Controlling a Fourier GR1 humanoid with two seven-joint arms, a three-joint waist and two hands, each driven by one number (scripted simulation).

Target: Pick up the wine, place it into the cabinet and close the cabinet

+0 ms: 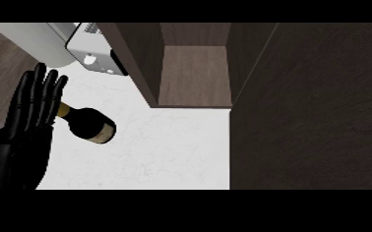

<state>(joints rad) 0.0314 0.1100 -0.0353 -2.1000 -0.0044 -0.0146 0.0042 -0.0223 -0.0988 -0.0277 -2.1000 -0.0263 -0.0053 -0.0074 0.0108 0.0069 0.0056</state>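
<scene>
Your left hand (pixel 33 113), fingers straight and holding nothing, stands at the view's left beside the wine (pixel 91 123), which stands upright on the counter (pixel 167 152) left of the open cabinet (pixel 195 73), so wrap its dark body, not the neck.

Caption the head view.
Open black left hand beside dark glass wine bottle on white counter; brown wooden cabinet open.

text: none readable | wine bottle (pixel 91 124) label: blank gold band
</scene>
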